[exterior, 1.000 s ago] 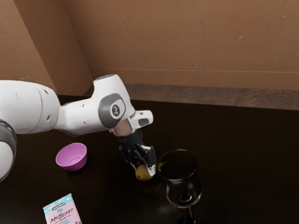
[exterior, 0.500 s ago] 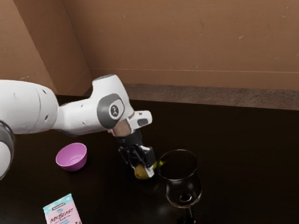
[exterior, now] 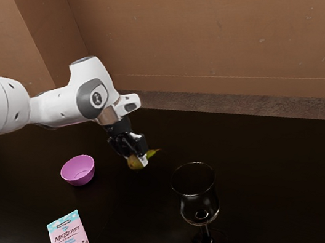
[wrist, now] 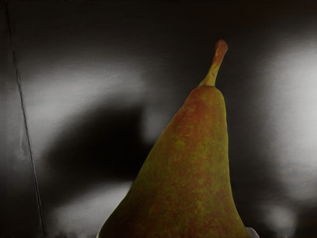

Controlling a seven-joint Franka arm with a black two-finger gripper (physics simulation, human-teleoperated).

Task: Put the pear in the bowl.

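my end effector point(exterior: 137, 158) is closed on the pear point(wrist: 190, 168), held above the table; a fingertip hides part of it, and the wrist view cuts off its fat end. in the exterior view its long axis tips slightly, stem toward three o'clock, the bowl point(exterior: 78, 171) at its nine. the table point(exterior: 272, 178) gleams black; a brown wall point(exterior: 209, 26) stands beyond.
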